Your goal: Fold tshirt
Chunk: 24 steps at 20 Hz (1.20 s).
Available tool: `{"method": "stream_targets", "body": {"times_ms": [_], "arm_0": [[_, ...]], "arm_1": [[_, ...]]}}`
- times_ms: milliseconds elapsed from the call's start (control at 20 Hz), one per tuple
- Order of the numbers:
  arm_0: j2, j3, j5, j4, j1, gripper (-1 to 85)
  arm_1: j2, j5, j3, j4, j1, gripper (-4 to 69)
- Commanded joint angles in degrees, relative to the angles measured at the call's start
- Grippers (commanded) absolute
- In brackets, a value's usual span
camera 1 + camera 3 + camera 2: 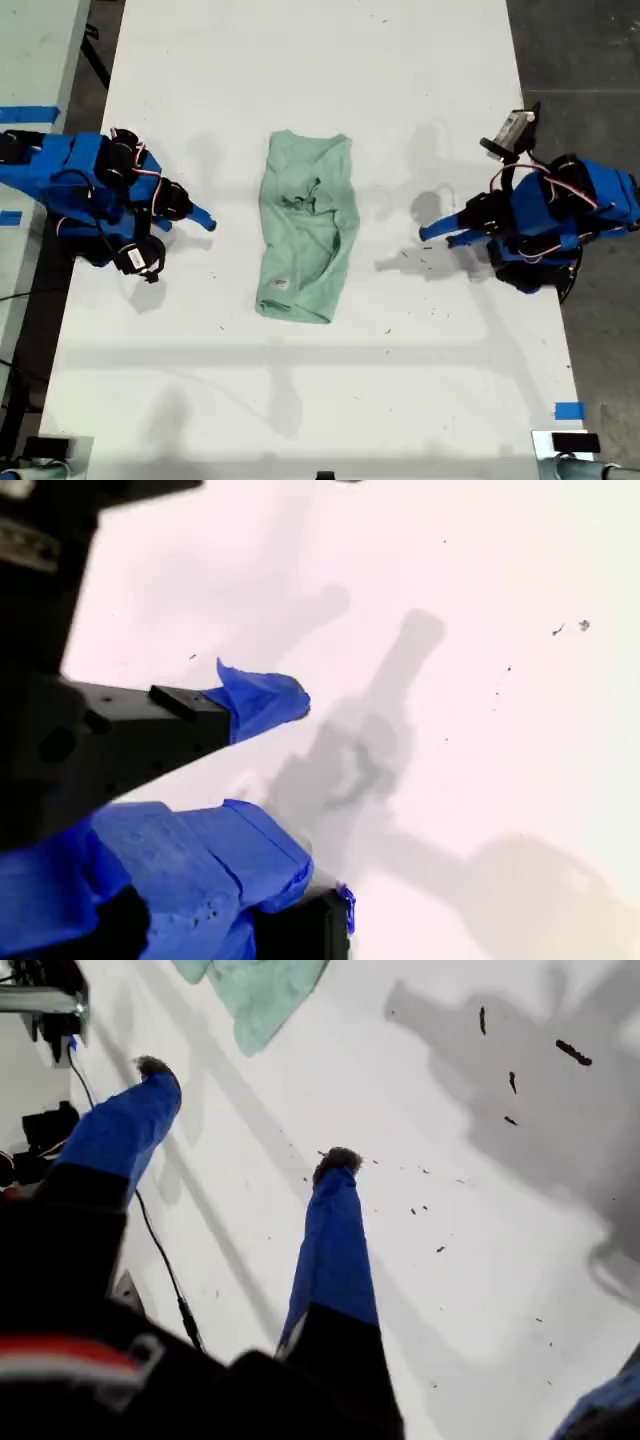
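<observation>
Two open claws, the first claw (435, 236) on the exterior view's right and the second claw (190, 218) on its left, flank the tshirt (307, 228), which lies mid-worktop (420, 80), its long axis crosswise between them.

Bright, even overhead light falls on the white table (300, 400), which is close to overexposed in the exterior view and washed to near-pure white in the second wrist view, where the blue gripper (285, 770) close to the lens is soft and out of focus. Each arm casts several pale, overlapping grey shadows with diffuse edges, indicating more than one light source. The first wrist view is sharper on the table surface, showing small dark specks, while its near foreground is dark and blurred.
</observation>
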Motion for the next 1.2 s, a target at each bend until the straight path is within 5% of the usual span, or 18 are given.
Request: {"method": "stream_targets", "body": {"times_ms": [0,250,550,750,1150], "arm_0": [[8.2,4.3,-2.8,-1.4,1.3,27.5],[-5.6,-5.0,1.4,-5.1,0.7,28.5],[-46.0,-41.7,13.5,-14.7,3.8,29.4],[-64.2,-59.6,14.5,-15.3,6.8,30.4],[-72.8,-61.3,9.9,-16.3,9.1,30.4]], "arm_1": [[-0.5,0.4,-0.4,0.1,-0.9,26.7],[-11.2,-0.3,-3.4,-5.2,-1.8,25.0],[-49.7,-5.7,-26.9,-16.5,-2.7,27.7],[-68.9,-6.9,-43.8,-16.3,-4.6,30.4],[-100.0,-8.1,-68.4,-14.0,-5.6,31.4]]}}
